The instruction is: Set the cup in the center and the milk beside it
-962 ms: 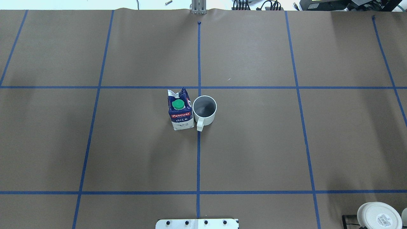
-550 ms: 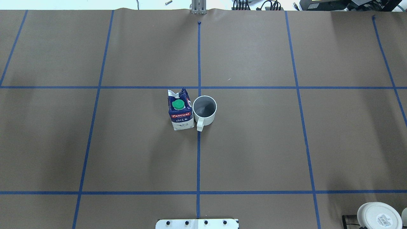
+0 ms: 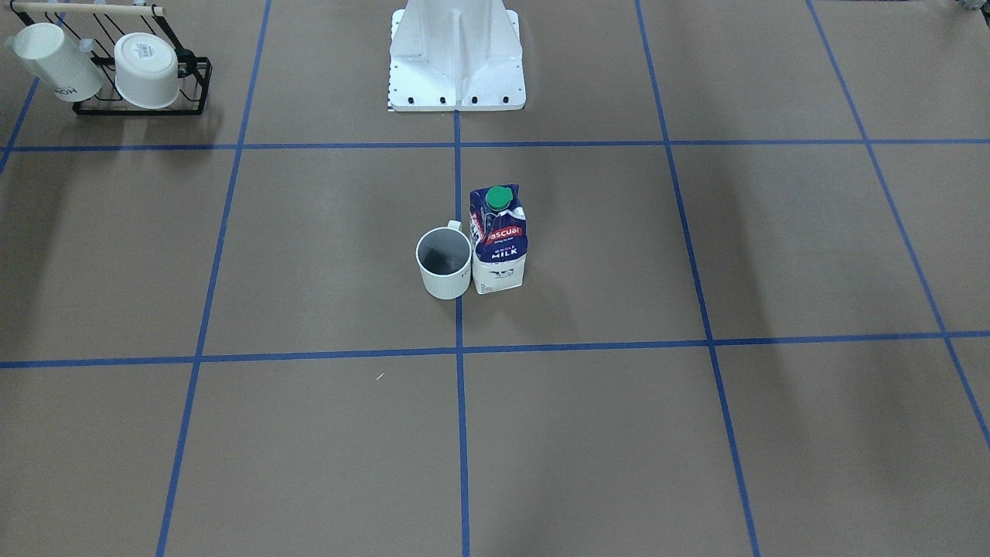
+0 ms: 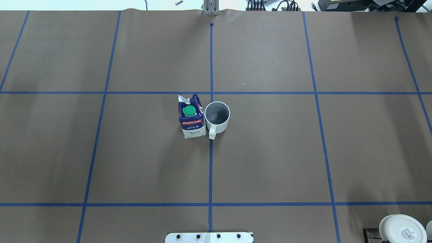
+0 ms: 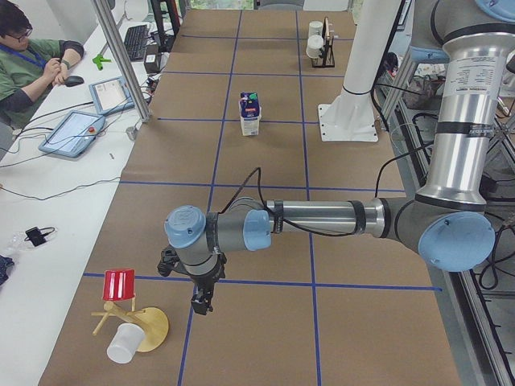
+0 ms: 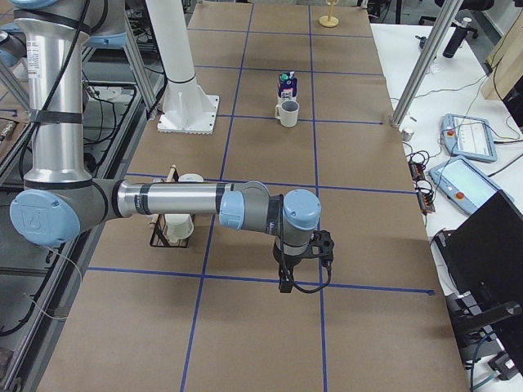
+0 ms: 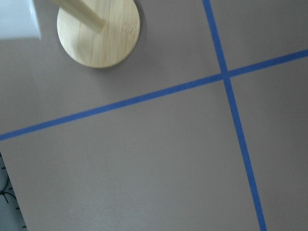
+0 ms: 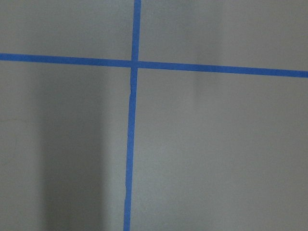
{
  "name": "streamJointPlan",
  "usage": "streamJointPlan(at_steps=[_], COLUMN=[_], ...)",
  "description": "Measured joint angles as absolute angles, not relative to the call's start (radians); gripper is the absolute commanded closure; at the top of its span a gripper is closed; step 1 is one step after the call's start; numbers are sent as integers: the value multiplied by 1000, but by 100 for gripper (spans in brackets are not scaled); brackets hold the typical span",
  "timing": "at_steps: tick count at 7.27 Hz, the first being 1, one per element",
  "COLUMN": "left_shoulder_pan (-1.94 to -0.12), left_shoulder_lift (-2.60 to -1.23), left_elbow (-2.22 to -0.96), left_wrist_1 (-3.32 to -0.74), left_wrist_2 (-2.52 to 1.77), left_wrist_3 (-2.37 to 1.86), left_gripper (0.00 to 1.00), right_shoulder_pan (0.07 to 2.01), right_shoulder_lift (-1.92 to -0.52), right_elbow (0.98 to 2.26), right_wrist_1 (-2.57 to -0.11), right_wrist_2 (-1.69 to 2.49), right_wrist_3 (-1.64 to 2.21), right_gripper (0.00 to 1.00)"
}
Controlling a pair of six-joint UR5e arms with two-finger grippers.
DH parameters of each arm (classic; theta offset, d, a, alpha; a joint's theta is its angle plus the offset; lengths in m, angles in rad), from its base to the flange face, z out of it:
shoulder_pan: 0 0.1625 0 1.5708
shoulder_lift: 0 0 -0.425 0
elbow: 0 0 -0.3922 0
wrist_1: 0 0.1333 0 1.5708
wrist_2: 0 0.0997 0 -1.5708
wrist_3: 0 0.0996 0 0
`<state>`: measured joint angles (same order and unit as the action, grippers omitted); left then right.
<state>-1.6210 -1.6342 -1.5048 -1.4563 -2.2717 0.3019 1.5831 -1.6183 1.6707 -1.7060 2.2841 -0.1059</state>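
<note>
Cup (image 4: 217,117) upright in center (image 4: 236,152), milk (image 4: 191,120) just beside it. L gripper (image 5: 201,302) & R gripper (image 6: 285,282) well apart from them; fingers apart on both.

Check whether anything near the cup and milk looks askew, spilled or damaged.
Only the milk: its gable ridge looks creased and bent, with white showing at one end. It stands upright beside the cup, also upright. No spill shows.

milk (image 4: 191,118) tight beside cup (image 4: 217,117)
</note>
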Motion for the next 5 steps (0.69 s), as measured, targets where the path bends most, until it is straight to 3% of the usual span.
streamJointPlan(at_steps=[5], left_shoulder_pan=[-1626], left_shoulder_lift=[-1525], left_elbow=[-1687], left_wrist_1=[-1471], left_wrist_2=[-2360], left_wrist_3=[144], left_gripper=[1], right_shoulder_pan=[1583], right_shoulder_lift=[-1617], right_elbow=[1675], right_wrist_1=[-1706], right_wrist_2=[2285], right_wrist_3=[-106], right_gripper=[0])
